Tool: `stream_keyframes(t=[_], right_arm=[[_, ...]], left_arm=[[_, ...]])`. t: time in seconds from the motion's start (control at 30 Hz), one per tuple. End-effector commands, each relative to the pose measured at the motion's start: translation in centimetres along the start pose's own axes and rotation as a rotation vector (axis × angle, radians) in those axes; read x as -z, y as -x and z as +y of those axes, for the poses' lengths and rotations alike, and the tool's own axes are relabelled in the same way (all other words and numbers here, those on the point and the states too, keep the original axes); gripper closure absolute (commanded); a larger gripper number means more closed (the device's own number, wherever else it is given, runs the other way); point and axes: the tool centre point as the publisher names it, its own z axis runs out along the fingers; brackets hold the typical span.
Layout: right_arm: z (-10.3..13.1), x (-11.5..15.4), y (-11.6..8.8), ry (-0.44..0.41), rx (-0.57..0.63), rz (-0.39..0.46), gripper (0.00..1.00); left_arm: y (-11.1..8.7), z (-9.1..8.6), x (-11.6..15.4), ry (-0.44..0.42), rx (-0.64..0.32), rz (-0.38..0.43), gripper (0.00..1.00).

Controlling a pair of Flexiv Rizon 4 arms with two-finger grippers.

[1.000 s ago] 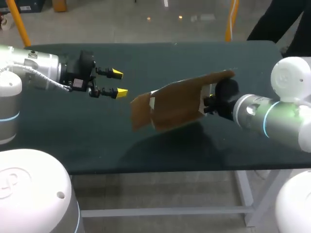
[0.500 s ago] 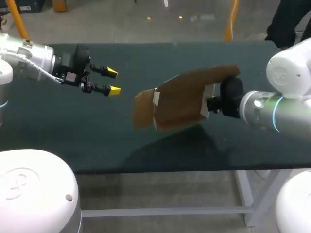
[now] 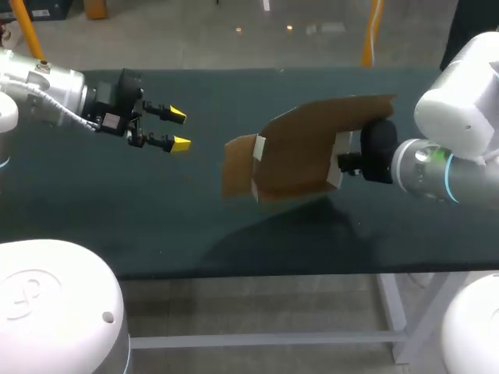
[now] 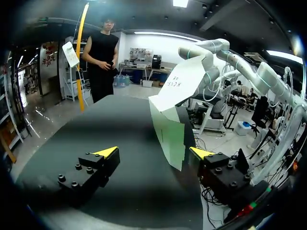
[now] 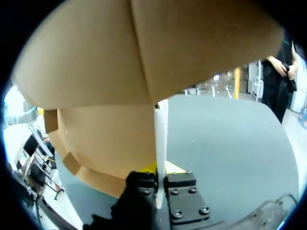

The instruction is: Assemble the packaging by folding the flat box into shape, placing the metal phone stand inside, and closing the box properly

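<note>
- The box [image 3: 300, 156] I'm holding is plain brown cardboard on its inner faces, with no pattern, and shows thin white edges at the flaps.
- From my left wrist view, the box's other side [image 4: 175, 124] is pale, nearly white, with a small dark printed mark.
- The worktop [image 3: 156, 210] is a uniform dark green.
- My left gripper [image 3: 179, 129] is black with bright yellow tips.
- My right gripper [image 5: 160, 172] is black too, with a sliver of yellow at the tips.
- My left arm [image 3: 47, 93] is silver-white, and my right arm [image 3: 421, 164] is silver-grey with a cyan ring.
</note>
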Motion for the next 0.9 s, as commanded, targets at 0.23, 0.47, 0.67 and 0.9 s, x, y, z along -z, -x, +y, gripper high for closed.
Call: stream_keyframes(t=[0.23,0.47,0.67,0.9], right_arm=[[1.3,0.2,1.3,-0.165,-0.086,0.852,1.00],[1.0,-0.1,1.2,-0.131,-0.051,0.911,1.00],[1.0,-0.6,0.9,-0.082,0.001,0.850,1.00],[1.6,-1.0,0.9,-0.030,0.018,0.820,1.00]], left_arm=[[1.7,0.2,1.2,0.057,0.017,0.016,0.00],[2.0,0.0,1.7,0.079,0.022,-0.007,0.00],[2.0,0.2,1.7,0.083,0.034,-0.016,0.00],[2.0,0.2,1.9,0.077,0.043,-0.027,0.00]])
